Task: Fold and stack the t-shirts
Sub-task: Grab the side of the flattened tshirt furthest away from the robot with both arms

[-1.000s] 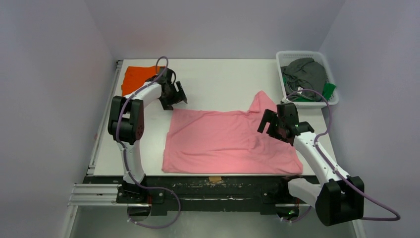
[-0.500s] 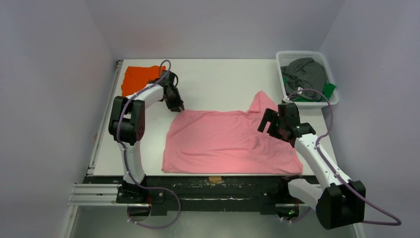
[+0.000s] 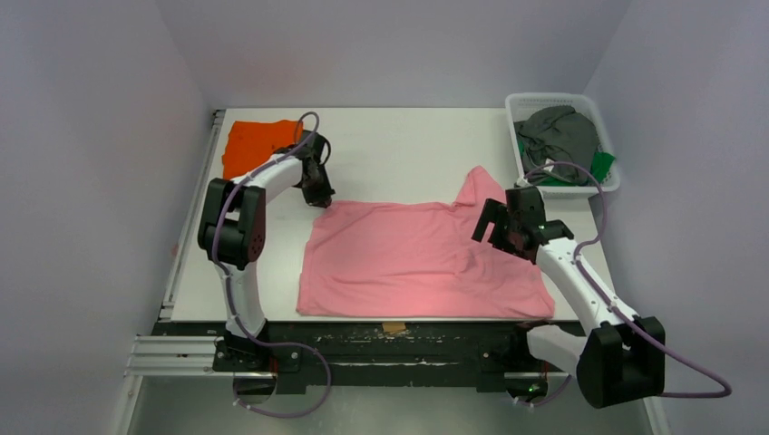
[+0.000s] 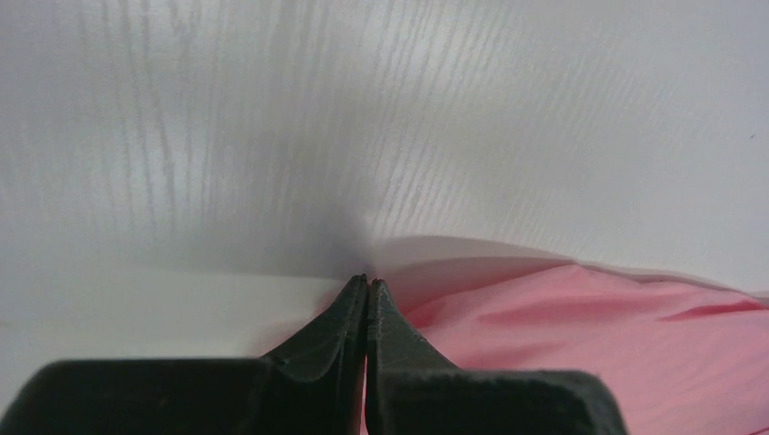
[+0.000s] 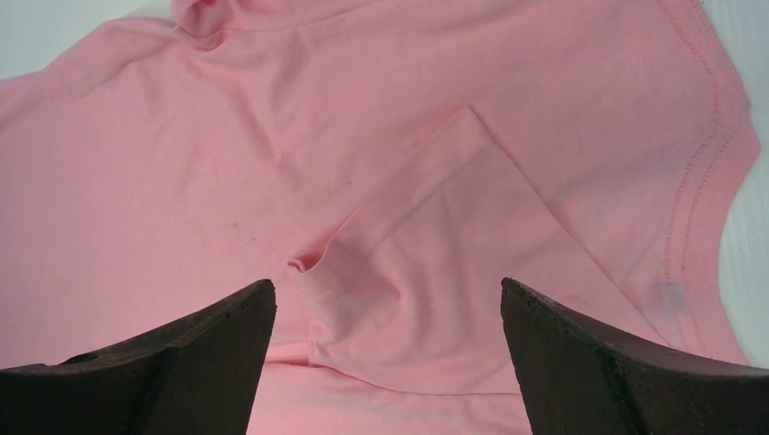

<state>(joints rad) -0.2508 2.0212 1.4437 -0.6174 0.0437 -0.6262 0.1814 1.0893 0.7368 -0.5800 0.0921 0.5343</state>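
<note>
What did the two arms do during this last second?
The left gripper moved slightly toward the near edge and closed shut at the far left corner of the pink t-shirt; whether cloth is pinched is unclear. The right gripper stayed open over the shirt's right side, barely shifting. The pink t-shirt, the orange t-shirt and the basket lie as before.

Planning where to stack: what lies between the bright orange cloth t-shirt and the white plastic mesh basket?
Mostly bare white tabletop, shown in the top view; the left arm's wrist intrudes beside the orange t-shirt, and part of the pink t-shirt near the basket.
</note>
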